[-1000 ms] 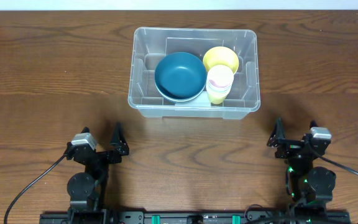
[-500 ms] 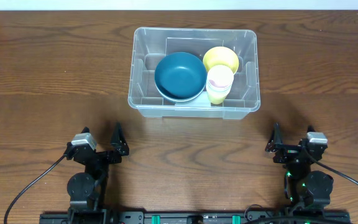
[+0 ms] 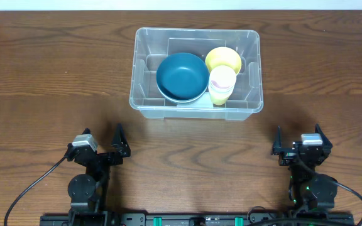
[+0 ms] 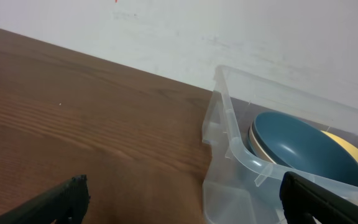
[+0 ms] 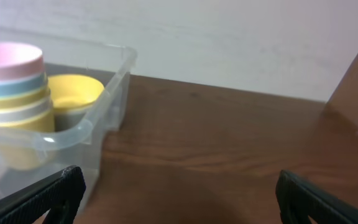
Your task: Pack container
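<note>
Both the left gripper (image 3: 102, 137) and right gripper (image 3: 299, 134) sit at the near edge, black fingers spread wide, empty. Mid-table on grained brown wood (image 3: 43, 75), the clear, round-cornered plastic container (image 3: 197, 30) holds a smooth blue bowl (image 3: 182, 76), a yellow bowl (image 3: 224, 59) and stacked pastel cups (image 3: 222, 85).

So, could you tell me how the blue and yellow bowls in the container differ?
The blue bowl is wider than the yellow bowl. The blue bowl sits left of centre, nested in a paler bowl; the yellow bowl sits right rear, partly hidden by stacked cups. Both are inside the container.
</note>
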